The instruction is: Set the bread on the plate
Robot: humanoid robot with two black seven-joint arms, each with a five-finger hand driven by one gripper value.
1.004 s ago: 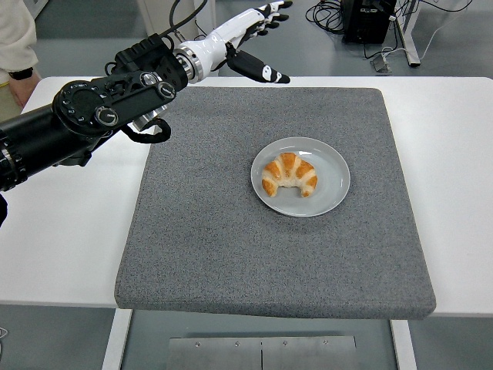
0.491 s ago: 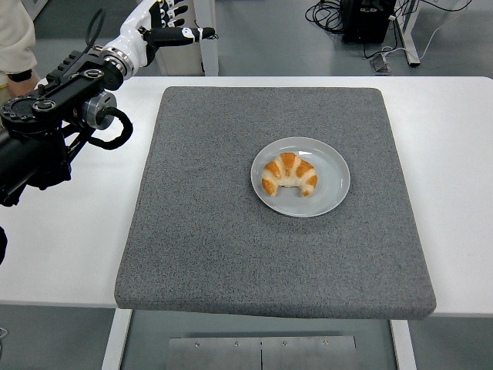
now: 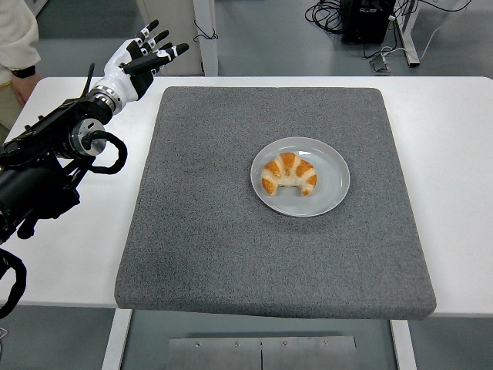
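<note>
A golden croissant (image 3: 290, 174) lies on the pale grey plate (image 3: 330, 193), a little left of the plate's middle. The plate rests on the grey mat (image 3: 231, 231) right of its centre. My left hand (image 3: 143, 55) hangs over the table's far left corner, off the mat and well away from the plate. Its fingers are spread and hold nothing. The black left arm (image 3: 54, 154) runs down along the picture's left edge. No right arm shows.
White table (image 3: 454, 154) borders the mat on both sides. A person's sleeve and hand (image 3: 19, 46) show at the top left corner, close to my left hand. Cables and a black box (image 3: 368, 17) lie on the floor beyond the table.
My left arm has swung back to the left, from over the mat's far edge to the table's far left corner. The croissant and plate have not moved.
</note>
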